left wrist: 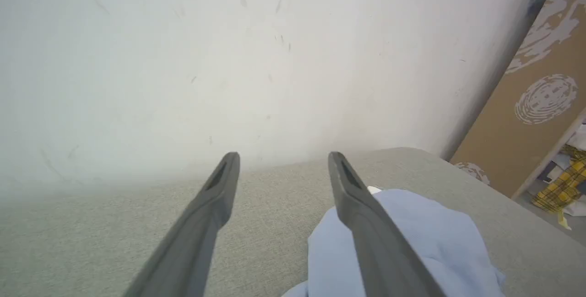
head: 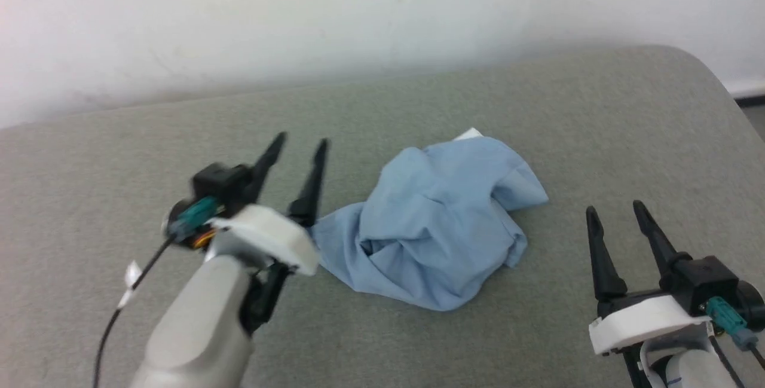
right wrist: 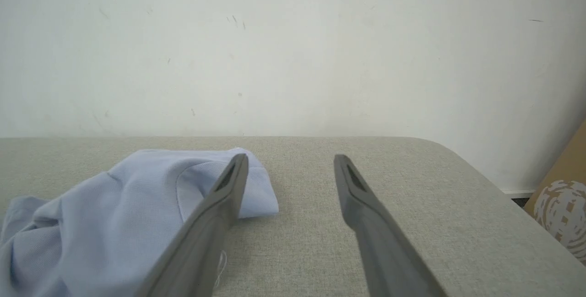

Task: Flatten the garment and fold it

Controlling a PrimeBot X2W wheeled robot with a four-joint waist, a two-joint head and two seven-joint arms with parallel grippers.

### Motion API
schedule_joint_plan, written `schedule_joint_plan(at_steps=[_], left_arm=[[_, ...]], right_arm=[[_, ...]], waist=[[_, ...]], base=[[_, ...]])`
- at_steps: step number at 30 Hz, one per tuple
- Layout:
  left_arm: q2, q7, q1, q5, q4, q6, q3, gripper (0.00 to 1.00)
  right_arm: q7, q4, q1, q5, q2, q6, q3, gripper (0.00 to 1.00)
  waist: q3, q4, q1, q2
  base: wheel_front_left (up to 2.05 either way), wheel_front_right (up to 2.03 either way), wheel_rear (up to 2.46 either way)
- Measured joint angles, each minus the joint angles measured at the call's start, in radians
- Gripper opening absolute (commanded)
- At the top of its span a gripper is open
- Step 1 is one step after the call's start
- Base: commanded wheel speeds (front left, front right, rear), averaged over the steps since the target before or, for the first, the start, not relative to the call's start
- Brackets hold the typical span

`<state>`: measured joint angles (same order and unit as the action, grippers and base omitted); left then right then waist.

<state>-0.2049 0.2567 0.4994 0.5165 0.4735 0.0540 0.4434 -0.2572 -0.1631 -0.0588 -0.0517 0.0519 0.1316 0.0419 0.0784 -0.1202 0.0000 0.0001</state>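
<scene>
The garment (head: 439, 220) was plain light blue, with a small white scrap (head: 469, 134) at its far edge. The padded surface (head: 538, 95) was a muted grey-green with a fine woven fleck. The wall (head: 358, 11) was off-white, speckled with faint dark scuffs. The left gripper (head: 302, 143) and right gripper (head: 615, 208) had black fingers (head: 312, 185), each above a white wrist block (head: 269, 235) and a teal plug (head: 197, 211). The left forearm (head: 197, 328) was pale grey, its cable (head: 113, 316) black with a white tag (head: 129, 280). At the far right, a board (left wrist: 545, 105) was tan-brown with white swirled, ringed patches, and a cloth (left wrist: 563, 185) was yellow with a dark check.
</scene>
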Motion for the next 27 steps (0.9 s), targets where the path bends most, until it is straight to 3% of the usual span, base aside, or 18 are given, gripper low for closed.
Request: schedule_joint_plan(at_steps=[6,15,21,27], left_arm=[[-0.050,0.000,-0.179,-0.012,-0.164,-0.060,-0.133,1.00],[-0.021,0.000,-0.468,-0.096,-0.337,-0.109,-0.215,1.00],[0.032,0.000,-0.546,-0.164,-0.388,-0.113,-0.251,1.00],[0.075,0.000,-0.556,-0.207,-0.399,-0.089,-0.278,1.00]], right_arm=[[0.000,-0.001,0.024,0.010,0.000,0.000,0.010,1.00],[0.000,0.002,0.046,0.007,0.000,0.000,0.008,1.00],[0.000,0.002,0.056,0.000,0.000,0.000,0.005,1.00],[0.012,0.001,0.060,0.014,0.000,0.000,0.000,1.00]], waist=[[-0.040,0.066,-0.0001,0.0000],[-0.081,0.120,-0.0002,0.0000],[-0.078,0.132,0.0000,0.0000],[-0.072,0.154,0.0000,0.0000]], base=[[0.00,0.00,0.00],[0.00,0.00,0.00],[0.00,0.00,0.00],[0.00,0.00,0.00]])
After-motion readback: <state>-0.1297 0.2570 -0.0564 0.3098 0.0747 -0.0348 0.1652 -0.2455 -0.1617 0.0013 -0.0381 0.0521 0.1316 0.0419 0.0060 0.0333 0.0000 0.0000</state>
